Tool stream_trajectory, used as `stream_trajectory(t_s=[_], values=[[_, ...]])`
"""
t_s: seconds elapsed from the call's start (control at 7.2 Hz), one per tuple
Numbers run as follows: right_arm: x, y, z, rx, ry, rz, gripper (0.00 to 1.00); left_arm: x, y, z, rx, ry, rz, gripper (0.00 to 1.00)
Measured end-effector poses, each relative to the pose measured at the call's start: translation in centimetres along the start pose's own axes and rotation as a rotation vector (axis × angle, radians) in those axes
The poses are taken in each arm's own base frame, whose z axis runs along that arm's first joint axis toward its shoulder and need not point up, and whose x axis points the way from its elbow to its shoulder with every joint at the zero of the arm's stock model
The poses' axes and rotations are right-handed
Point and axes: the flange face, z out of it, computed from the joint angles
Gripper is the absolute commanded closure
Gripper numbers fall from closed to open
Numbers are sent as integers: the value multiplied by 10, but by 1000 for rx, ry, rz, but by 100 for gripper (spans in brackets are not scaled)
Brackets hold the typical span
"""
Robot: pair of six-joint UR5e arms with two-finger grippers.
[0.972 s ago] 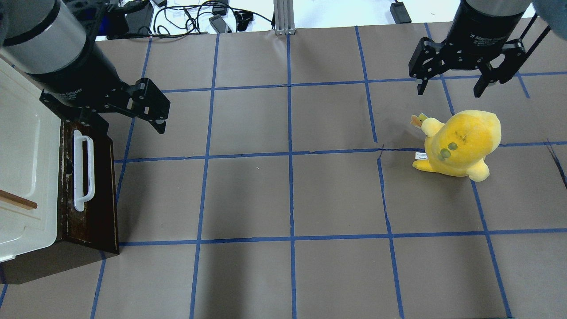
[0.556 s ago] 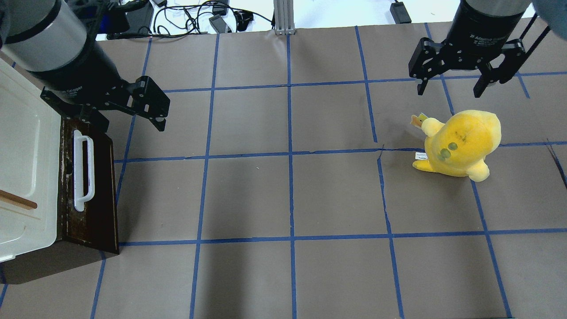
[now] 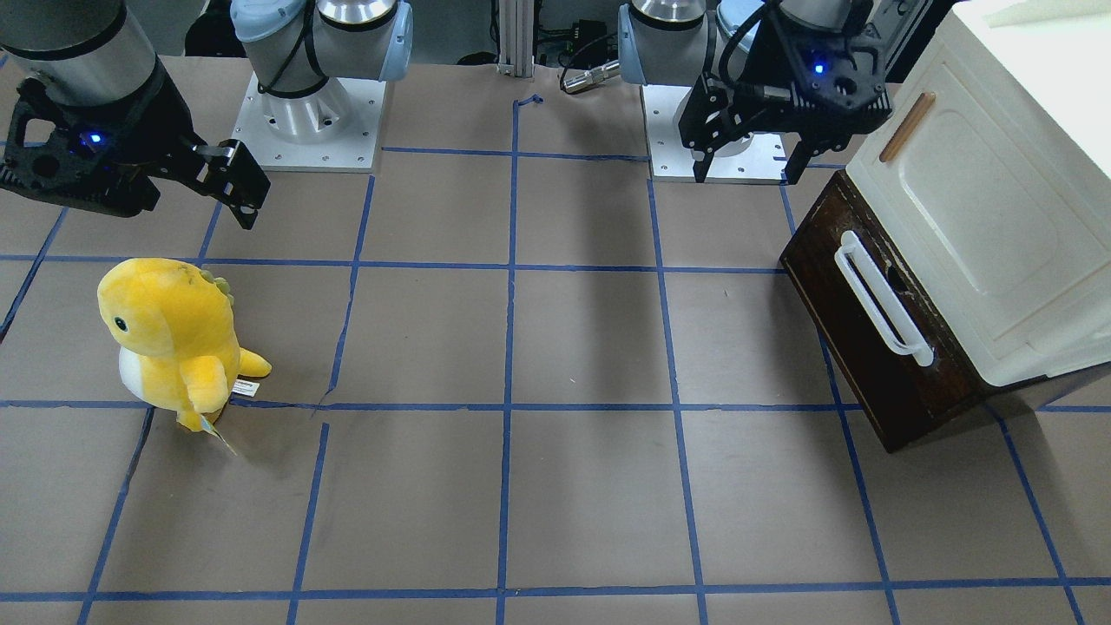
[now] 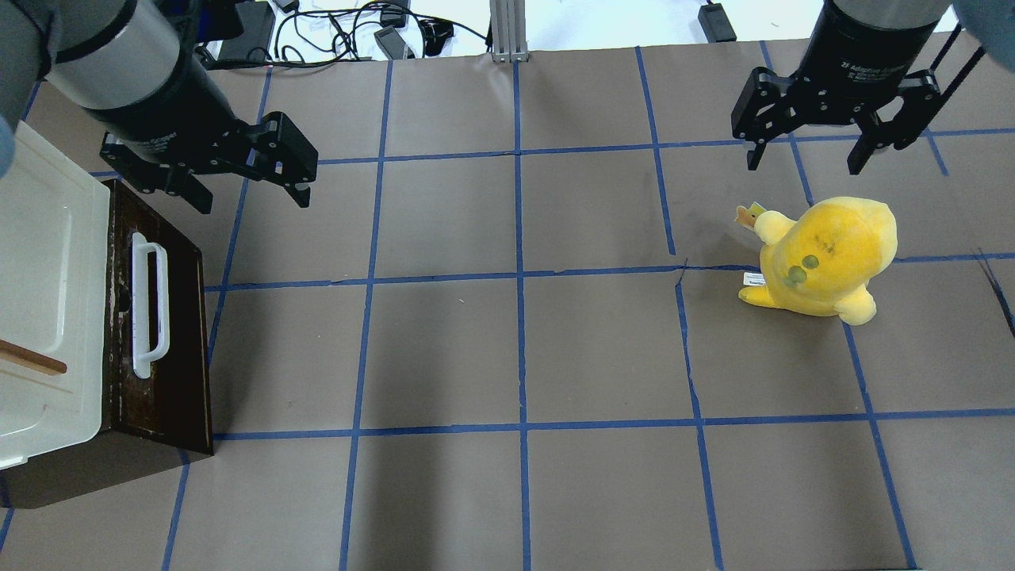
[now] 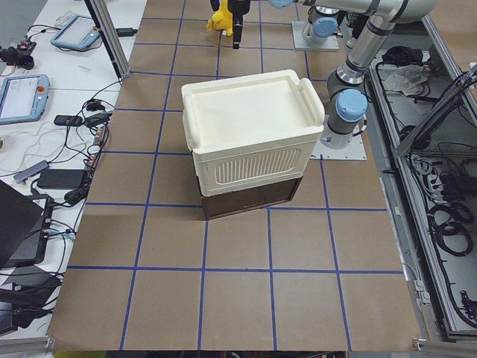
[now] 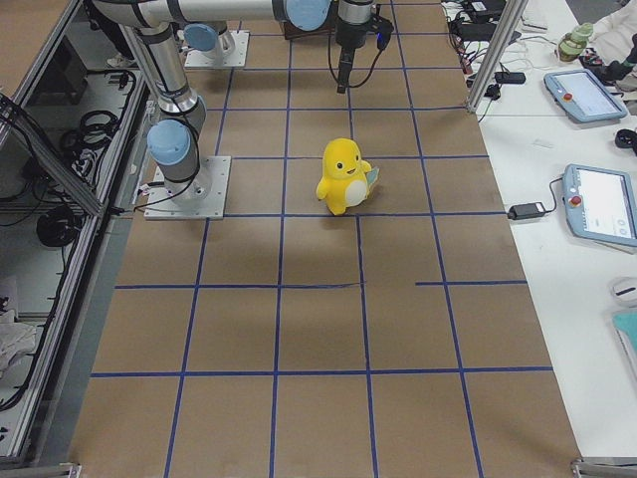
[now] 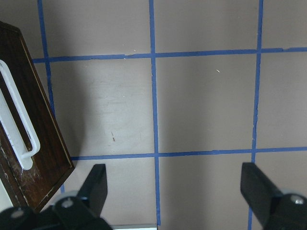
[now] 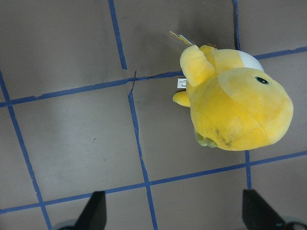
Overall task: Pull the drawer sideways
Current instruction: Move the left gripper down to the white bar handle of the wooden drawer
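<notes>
The drawer [image 4: 178, 333] has a dark brown wooden front and a long white bar handle [image 4: 149, 305]. It sits under the cream cabinet at the table's left, and its inside is hidden. It also shows in the front-facing view [image 3: 855, 334] and at the left edge of the left wrist view [image 7: 29, 153]. My left gripper [image 4: 250, 194] is open and empty. It hovers just beyond the drawer's far corner and touches nothing; the wrist view [image 7: 173, 184] shows bare table between its fingers. My right gripper [image 4: 802, 162] is open and empty, above the table behind the yellow plush.
The cream cabinet [image 4: 47, 301] has a door with a small tan wooden handle [image 4: 32, 358] and stands over the drawer. A yellow plush dinosaur [image 4: 825, 258] stands at the right, below my right gripper. Blue tape lines grid the brown table [image 4: 515, 357].
My left gripper has moved off the drawer's far corner, farther back and slightly right, and stays open. The drawer, the plush and the right arm have not moved.
</notes>
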Motion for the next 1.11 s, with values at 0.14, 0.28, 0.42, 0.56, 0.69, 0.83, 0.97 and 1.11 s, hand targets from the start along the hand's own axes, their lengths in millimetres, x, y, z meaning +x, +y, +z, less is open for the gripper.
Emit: stream_trajectory(t_s=[0.14,0.28,0.42,0.56,0.69,0.83,0.97,1.11], values=[[0,0,0,0,0,0,0,9,-7,22,-39,-28,-19,0],[0,0,0,0,0,0,0,21,-11,48,-78,-78,-25,0],[0,0,0,0,0,0,0,36,-14,79,-115,-123,-6,0],[0,0,0,1,0,0,0,48,-15,112,-148,-158,20,0],[0,0,0,1,0,0,0,57,-16,154,-170,-210,53,0],[0,0,0,1,0,0,0,62,-13,193,-192,-288,91,0],[0,0,0,1,0,0,0,62,-11,221,-214,-385,131,0],[0,0,0,1,0,0,0,61,-13,244,-235,-499,175,0]])
